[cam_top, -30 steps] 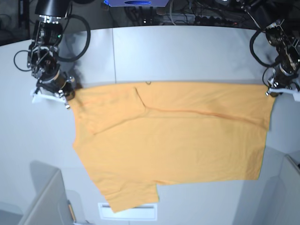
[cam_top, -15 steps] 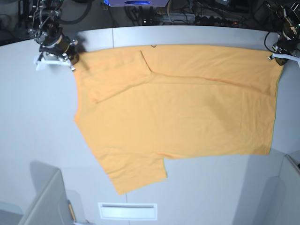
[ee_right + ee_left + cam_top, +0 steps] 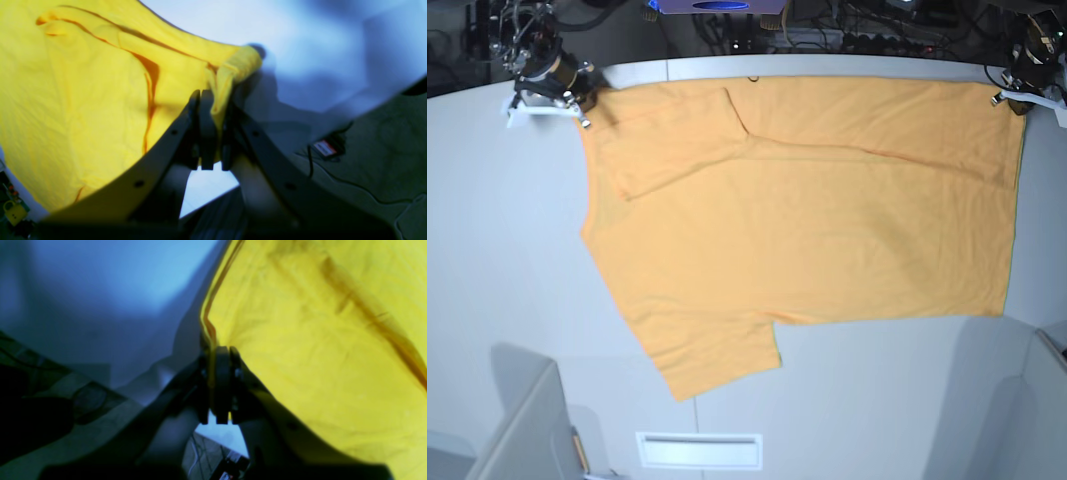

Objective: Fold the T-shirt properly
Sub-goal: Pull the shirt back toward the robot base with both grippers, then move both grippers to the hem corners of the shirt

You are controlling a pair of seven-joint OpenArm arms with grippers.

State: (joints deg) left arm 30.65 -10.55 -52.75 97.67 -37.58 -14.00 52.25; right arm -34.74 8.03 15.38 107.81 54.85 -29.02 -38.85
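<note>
Since the earlier base view both arms have drawn back toward the far edge of the counter (image 3: 517,250), dragging the T-shirt (image 3: 827,220) with them, so its top edge now lies almost at that edge. The left gripper (image 3: 218,355) has its jaws clenched on a thin hem at one far corner; the right gripper (image 3: 213,110) has its jaws clamped on a bunched roll of cloth at the other. Held at two corners, the fabric between them is pulled taut, probably to flatten it for folding. The rest of the shirt lies spread on the counter, one sleeve (image 3: 712,360) pointing toward the near edge.
</note>
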